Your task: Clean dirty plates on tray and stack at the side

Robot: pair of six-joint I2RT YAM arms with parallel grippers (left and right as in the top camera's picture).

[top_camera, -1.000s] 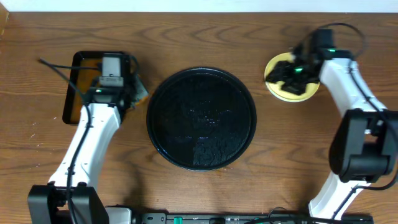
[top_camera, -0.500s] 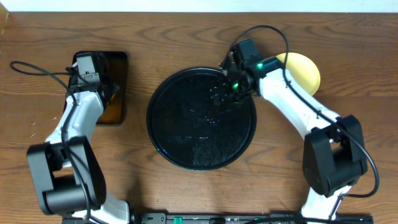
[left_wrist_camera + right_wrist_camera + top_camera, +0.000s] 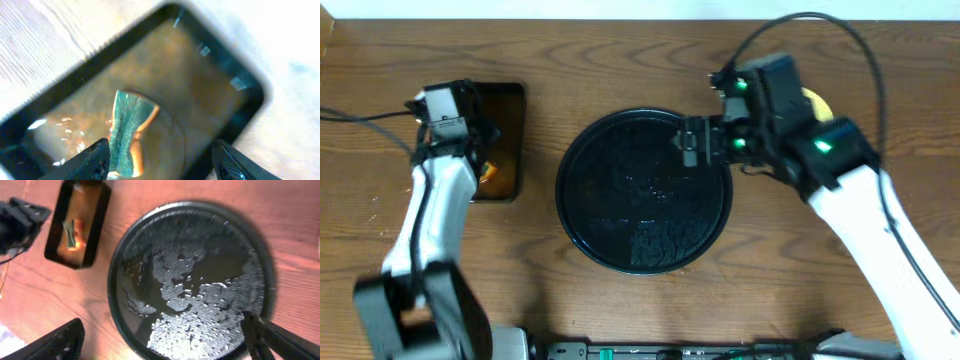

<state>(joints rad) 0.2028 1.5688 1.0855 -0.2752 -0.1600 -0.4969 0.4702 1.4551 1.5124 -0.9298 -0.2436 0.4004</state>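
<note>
**Tray wet at mid-table, both grippers spread wide**

Wood-grain table point(image 3: 620, 60) fills the overhead view. At its centre lies the round black tray point(image 3: 645, 190), glossy, with water droplets point(image 3: 200, 300) beaded across its floor.

Right gripper point(image 3: 688, 146) hangs over the tray's rim at about one o'clock. In the wrist view its two fingers point(image 3: 60, 342) stand as far apart as the frame allows, and only the wet tray shows between them; nothing is held.

Toward ten o'clock from the round tray, well apart from it, sits the smaller rectangular tray point(image 3: 512, 100) with a brownish inside. Left gripper point(image 3: 160, 160) hovers over it, jaws well apart and empty.

Off the round tray at about two o'clock, a yellow plate point(image 3: 812, 99) lies on the table, mostly hidden by the right arm. Whether other plates lie under it cannot be told.

Smallest is a crumpled green and orange piece point(image 3: 127, 132), lying loose on the rectangular tray's floor, below the left fingers and touched by neither.
</note>
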